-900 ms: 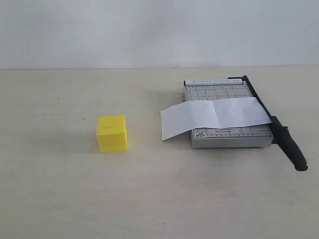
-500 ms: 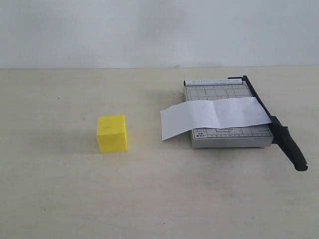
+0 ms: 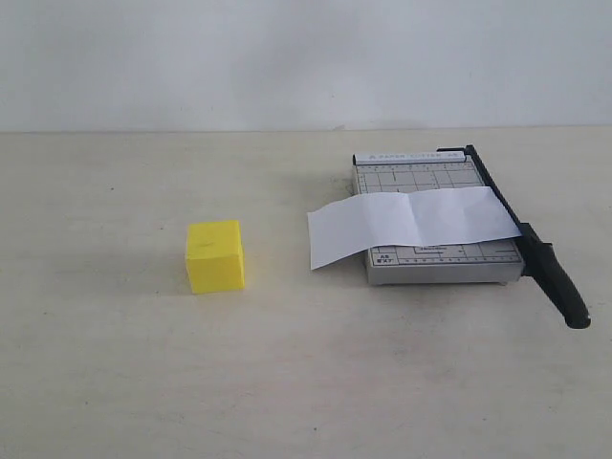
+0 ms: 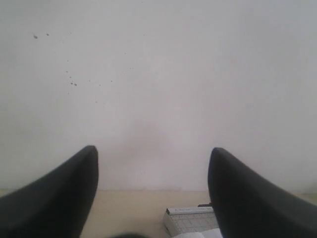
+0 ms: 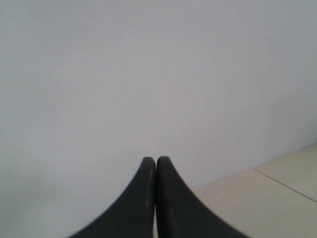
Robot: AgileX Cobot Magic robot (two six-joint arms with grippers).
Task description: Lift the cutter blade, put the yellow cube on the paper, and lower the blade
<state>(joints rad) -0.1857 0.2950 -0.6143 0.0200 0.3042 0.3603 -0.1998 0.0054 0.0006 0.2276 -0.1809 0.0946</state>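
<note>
The yellow cube (image 3: 215,255) rests on the table left of centre. To its right sits the grey trimmer board (image 3: 435,222) with the white paper (image 3: 411,222) draped across it, one end hanging off toward the cube. The cutter blade (image 3: 531,244) lies flat along the board's right edge, its thick handle (image 3: 562,287) nearest the front. Neither arm appears in the exterior view. My left gripper (image 4: 153,158) is open and empty, facing the wall, with the board's far corner (image 4: 190,218) low between its fingers. My right gripper (image 5: 156,161) is shut on nothing.
A plain white wall (image 3: 306,57) stands behind the beige table (image 3: 287,382). In the right wrist view a table edge or seam (image 5: 287,186) runs past the fingers.
</note>
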